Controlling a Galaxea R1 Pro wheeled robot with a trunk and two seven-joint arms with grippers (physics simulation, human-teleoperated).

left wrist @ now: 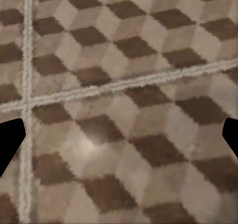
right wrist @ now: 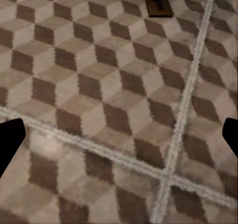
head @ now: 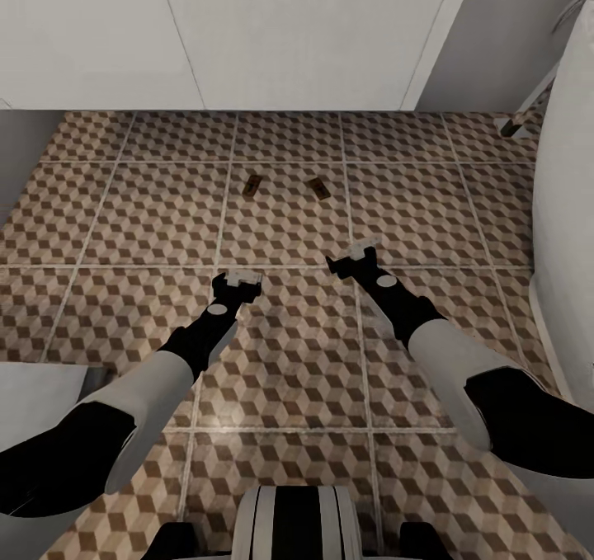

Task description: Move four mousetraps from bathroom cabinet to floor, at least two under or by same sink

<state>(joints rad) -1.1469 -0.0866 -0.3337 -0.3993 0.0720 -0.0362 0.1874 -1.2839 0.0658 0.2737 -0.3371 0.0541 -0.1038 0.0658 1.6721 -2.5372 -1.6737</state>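
Observation:
Two mousetraps lie flat on the cube-patterned bathroom floor (head: 148, 214), a short way in front of the white vanity (head: 305, 40): one mousetrap (head: 252, 184) to the left and another (head: 318, 186) to the right. The right wrist view also catches a mousetrap (right wrist: 157, 1), ahead of my right gripper (right wrist: 119, 140). My left gripper (head: 238, 280) hovers low over bare tiles, open and empty, its dark fingertips (left wrist: 10, 142) far apart. My right gripper (head: 351, 255) is open and empty too, nearer than the right-hand trap. The sink's basin is out of view.
A white bathtub side (head: 569, 181) runs along the right. A pale grey-white object (head: 33, 387) sits at the lower left and a grey wall (head: 16, 156) stands at the left. My base (head: 297, 527) shows at the near edge.

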